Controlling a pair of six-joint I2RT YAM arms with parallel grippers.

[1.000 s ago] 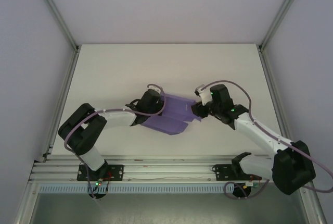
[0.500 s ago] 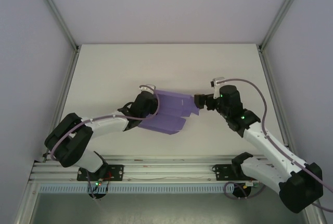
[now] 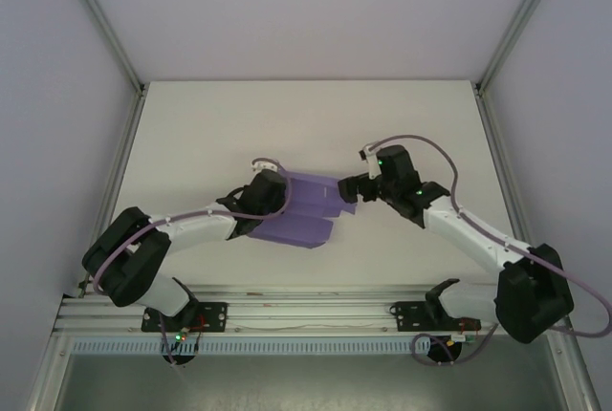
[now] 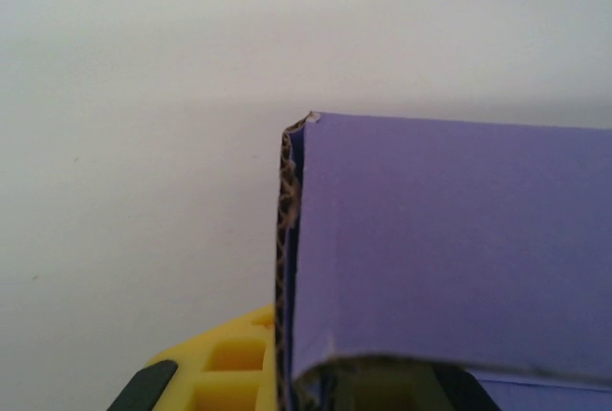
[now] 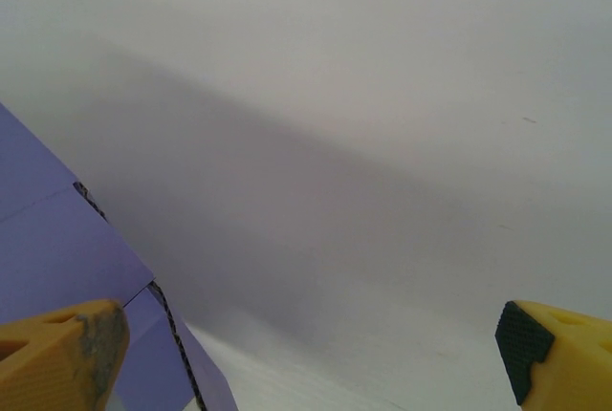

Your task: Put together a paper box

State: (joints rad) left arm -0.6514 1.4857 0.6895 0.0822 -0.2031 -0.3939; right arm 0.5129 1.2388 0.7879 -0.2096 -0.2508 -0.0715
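paper box (image 3: pixel 306 212) on table (image 3: pixel 316 124); left fingers (image 4: pixel 222 375) grip it; right fingers (image 5: pixel 59 354) spread

The paper box (image 3: pixel 306 210) lies on the counter (image 3: pixel 306 115), about midway across and nearer the front edge than the back; the left gripper (image 3: pixel 279 197) sits at the box's left end, touching it; the right gripper (image 3: pixel 348 189) sits at its right end, the box's corner just beside one of its fingers (image 5: pixel 57 354); both arms reach in from the front edge.
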